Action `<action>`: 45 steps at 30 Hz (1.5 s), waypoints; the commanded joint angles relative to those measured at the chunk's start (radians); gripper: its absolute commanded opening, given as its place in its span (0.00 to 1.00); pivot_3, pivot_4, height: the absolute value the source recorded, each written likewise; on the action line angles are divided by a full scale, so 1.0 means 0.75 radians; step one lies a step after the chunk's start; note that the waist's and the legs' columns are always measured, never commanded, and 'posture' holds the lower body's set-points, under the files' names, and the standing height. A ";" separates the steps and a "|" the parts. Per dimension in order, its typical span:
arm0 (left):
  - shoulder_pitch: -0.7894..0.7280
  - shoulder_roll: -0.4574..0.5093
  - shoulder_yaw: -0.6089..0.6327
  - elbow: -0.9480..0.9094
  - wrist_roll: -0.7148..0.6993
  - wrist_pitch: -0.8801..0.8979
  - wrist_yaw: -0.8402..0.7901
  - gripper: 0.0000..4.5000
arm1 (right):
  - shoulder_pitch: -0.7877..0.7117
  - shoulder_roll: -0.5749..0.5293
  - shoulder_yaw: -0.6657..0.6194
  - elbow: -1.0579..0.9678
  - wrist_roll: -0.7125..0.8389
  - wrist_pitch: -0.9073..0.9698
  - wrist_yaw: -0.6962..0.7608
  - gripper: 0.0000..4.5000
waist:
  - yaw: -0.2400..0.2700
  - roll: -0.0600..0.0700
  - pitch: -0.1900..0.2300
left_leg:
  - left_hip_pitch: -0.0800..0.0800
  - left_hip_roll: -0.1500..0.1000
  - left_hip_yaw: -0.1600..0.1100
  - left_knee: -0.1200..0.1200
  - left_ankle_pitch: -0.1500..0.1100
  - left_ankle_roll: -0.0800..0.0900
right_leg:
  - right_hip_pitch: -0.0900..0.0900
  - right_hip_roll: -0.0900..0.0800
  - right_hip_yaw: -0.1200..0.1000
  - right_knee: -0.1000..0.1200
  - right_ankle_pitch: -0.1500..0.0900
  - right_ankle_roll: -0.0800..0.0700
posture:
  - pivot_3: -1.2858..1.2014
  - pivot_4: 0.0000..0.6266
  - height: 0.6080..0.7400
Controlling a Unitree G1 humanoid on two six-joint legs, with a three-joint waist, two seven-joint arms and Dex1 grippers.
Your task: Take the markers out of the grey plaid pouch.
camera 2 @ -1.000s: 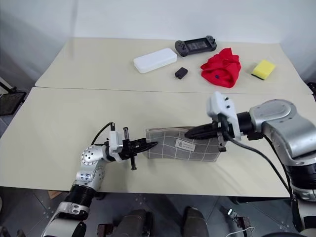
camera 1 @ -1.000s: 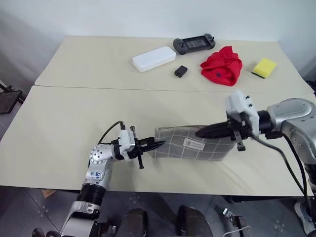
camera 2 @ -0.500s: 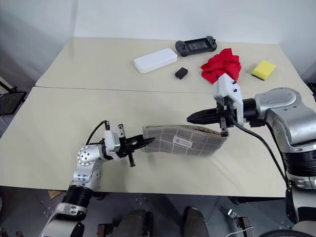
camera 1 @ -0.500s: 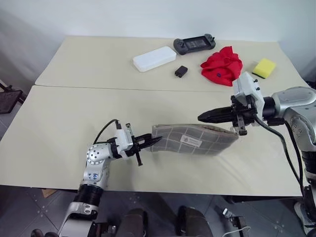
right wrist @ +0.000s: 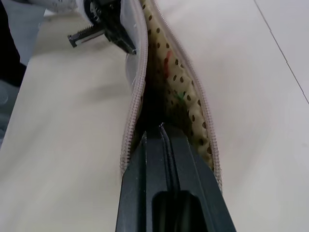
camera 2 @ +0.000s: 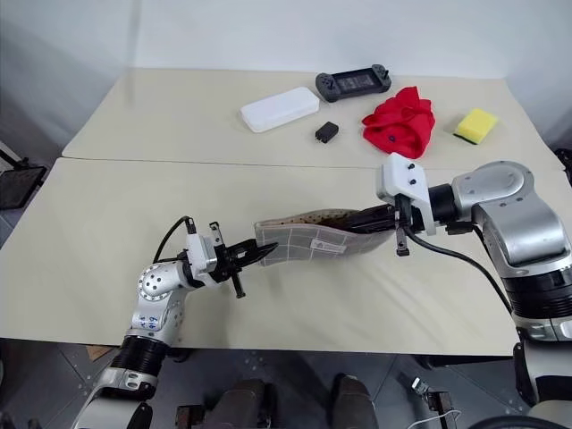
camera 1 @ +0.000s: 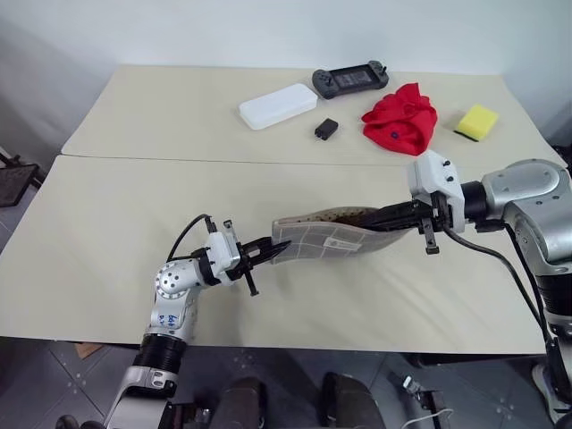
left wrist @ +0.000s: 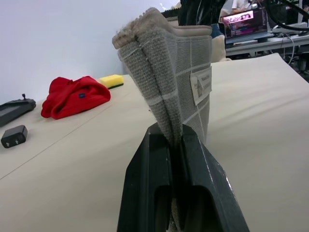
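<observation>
Left pincer (camera 1: 277,251) clamps the grey plaid pouch (camera 1: 326,237) end (right pincer (right wrist: 161,131) closed, inside its mouth).

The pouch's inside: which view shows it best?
The right wrist view: it looks into the unzipped grey plaid pouch at its dotted lining, with the shut right gripper inside. The eye views give its outside and open edge; the left wrist view, its pinched end.

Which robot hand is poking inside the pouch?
The right gripper: its shut fingers reach into the grey plaid pouch. The left gripper pinches its end.
</observation>
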 commanded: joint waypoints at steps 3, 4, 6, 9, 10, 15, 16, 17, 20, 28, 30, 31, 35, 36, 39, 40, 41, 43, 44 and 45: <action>0.004 -0.001 -0.010 -0.036 -0.008 -0.003 0.005 0.00 | -0.094 0.087 0.132 -0.033 -0.130 0.063 -0.073 0.01 | -0.004 0.000 0.000 | 0.000 0.000 0.000 0.000 0.000 0.000 | 0.000 0.000 0.000 0.000 0.000 0.000 | 0.52 0.24 1.00; 0.001 -0.003 -0.012 -0.034 -0.008 -0.002 0.005 0.00 | -0.110 0.103 0.158 -0.046 -0.142 0.097 -0.078 0.01 | -0.004 0.000 0.000 | 0.000 0.001 0.000 0.000 0.000 0.000 | 0.000 0.001 0.000 0.001 0.000 0.000 | 0.52 0.24 1.00; -0.006 -0.006 -0.016 -0.033 -0.007 0.003 0.005 0.00 | -0.138 0.124 0.203 -0.070 -0.169 0.161 -0.088 0.01 | -0.004 0.000 0.000 | 0.000 0.001 -0.001 0.000 0.000 0.000 | 0.000 0.000 0.000 0.001 0.000 0.000 | 0.52 0.24 1.00; -0.012 -0.007 -0.019 -0.034 -0.009 0.009 0.005 0.00 | -0.176 0.138 0.253 -0.108 -0.195 0.209 -0.077 0.14 | -0.001 0.000 0.000 | 0.000 0.000 -0.001 0.001 0.000 0.000 | 0.000 0.000 0.000 0.001 0.000 0.000 | 0.52 0.24 1.00; -0.012 -0.006 -0.019 -0.035 -0.010 0.012 0.005 0.00 | -0.188 0.148 0.259 -0.117 -0.204 0.215 -0.087 0.22 | 0.000 0.000 0.000 | -0.001 0.000 -0.001 0.001 0.000 0.000 | 0.000 0.000 -0.001 0.001 0.000 0.000 | 0.52 0.24 1.00; -0.003 -0.003 -0.015 -0.043 -0.014 0.025 0.008 0.00 | -0.215 0.170 0.270 -0.116 -0.281 0.155 -0.134 0.50 | -0.001 0.000 0.000 | -0.003 0.000 -0.003 0.002 0.000 0.000 | -0.001 0.000 -0.003 0.000 0.000 0.000 | 0.52 0.24 1.00; 0.000 -0.003 -0.013 -0.045 -0.016 0.030 0.011 0.00 | -0.216 0.167 0.278 -0.116 -0.293 0.148 -0.128 0.50 | -0.002 0.000 0.000 | -0.003 0.000 -0.003 0.002 0.000 0.000 | -0.001 0.000 -0.003 0.000 0.000 0.000 | 0.52 0.24 1.00; 0.001 -0.004 -0.012 -0.046 -0.017 0.034 0.012 0.00 | -0.216 0.167 0.282 -0.114 -0.301 0.144 -0.124 0.50 | -0.002 0.000 0.000 | -0.003 0.000 -0.003 0.002 0.000 0.000 | -0.001 0.000 -0.003 0.000 0.000 0.000 | 0.52 0.24 1.00; 0.005 -0.005 -0.010 -0.049 -0.020 0.040 0.015 0.00 | -0.195 0.151 0.313 -0.137 -0.301 0.147 -0.072 0.50 | -0.002 0.000 0.000 | -0.004 0.000 -0.003 0.001 0.000 0.000 | -0.001 0.000 -0.003 0.000 0.000 0.000 | 0.52 0.24 1.00; 0.004 -0.011 -0.009 -0.053 -0.020 0.052 0.021 0.00 | -0.162 0.146 0.312 -0.090 -0.331 0.095 -0.072 0.69 | -0.002 0.000 0.000 | -0.004 0.000 -0.003 0.002 0.000 0.000 | -0.001 0.000 -0.003 0.000 0.000 0.000 | 0.52 0.24 1.00; 0.006 -0.012 -0.007 -0.053 -0.020 0.053 0.022 0.00 | -0.160 0.154 0.310 -0.073 -0.348 0.075 -0.085 0.76 | -0.003 0.000 0.000 | -0.004 0.000 -0.003 0.001 0.000 0.000 | -0.001 0.000 -0.003 0.000 0.000 0.000 | 0.52 0.24 1.00; 0.006 -0.012 -0.007 -0.053 -0.020 0.053 0.022 0.00 | -0.160 0.151 0.313 -0.072 -0.351 0.078 -0.078 0.76 | -0.003 0.000 0.000 | -0.004 0.000 -0.003 0.001 0.000 0.000 | -0.001 0.000 -0.003 0.000 0.000 0.000 | 0.52 0.24 1.00; 0.005 -0.014 -0.005 -0.050 -0.022 0.057 0.024 0.00 | -0.197 0.175 0.354 -0.023 -0.427 0.038 -0.101 0.76 | -0.004 0.000 0.000 | -0.004 0.000 -0.003 0.002 0.000 0.000 | -0.001 0.000 -0.003 0.000 0.000 0.000 | 0.52 0.24 1.00; 0.003 -0.014 -0.005 -0.049 -0.024 0.058 0.024 0.00 | -0.207 0.183 0.364 -0.014 -0.436 0.035 -0.095 0.76 | -0.006 0.000 0.000 | -0.004 0.000 -0.003 0.002 0.000 0.000 | -0.001 0.000 -0.003 0.000 0.000 0.000 | 0.52 0.24 1.00; 0.000 -0.015 -0.005 -0.047 -0.027 0.061 0.024 0.00 | -0.230 0.196 0.401 0.005 -0.482 0.031 -0.086 0.76 | -0.010 0.000 0.000 | -0.004 0.000 -0.003 0.002 0.000 0.000 | -0.001 0.000 -0.003 0.001 0.000 0.000 | 0.52 0.24 1.00; -0.001 -0.015 -0.006 -0.045 -0.027 0.062 0.022 0.00 | -0.241 0.207 0.416 0.015 -0.503 0.039 -0.090 0.76 | -0.012 0.000 0.000 | -0.004 0.000 -0.003 0.002 0.000 0.000 | -0.001 0.000 -0.003 0.001 0.000 0.000 | 0.52 0.24 1.00; -0.003 -0.017 -0.007 -0.042 -0.030 0.065 0.018 0.00 | -0.260 0.216 0.448 0.034 -0.541 0.043 -0.092 0.76 | -0.013 0.000 0.000 | -0.004 0.000 -0.003 0.002 0.000 0.000 | -0.001 0.000 -0.003 0.001 0.000 0.000 | 0.52 0.24 1.00; -0.008 -0.020 -0.009 -0.035 -0.033 0.068 0.012 0.00 | -0.294 0.230 0.513 0.074 -0.620 0.034 -0.087 0.76 | -0.015 0.000 0.000 | -0.003 0.000 -0.003 0.002 0.000 0.000 | -0.001 0.000 -0.003 0.001 0.000 0.000 | 0.52 0.24 1.00; -0.011 -0.021 -0.010 -0.032 -0.034 0.069 0.009 0.00 | -0.309 0.236 0.543 0.096 -0.656 0.021 -0.081 0.76 | -0.021 0.000 0.000 | -0.003 0.000 -0.003 0.002 0.000 0.000 | -0.001 0.000 -0.003 0.001 0.000 0.000 | 0.52 0.24 1.00; -0.013 -0.023 -0.009 -0.029 -0.034 0.069 0.009 0.00 | -0.320 0.241 0.568 0.114 -0.683 0.012 -0.072 0.76 | -0.024 0.000 0.000 | -0.004 0.000 -0.003 0.002 0.000 0.000 | -0.001 0.000 -0.003 0.001 0.000 0.000 | 0.52 0.24 1.00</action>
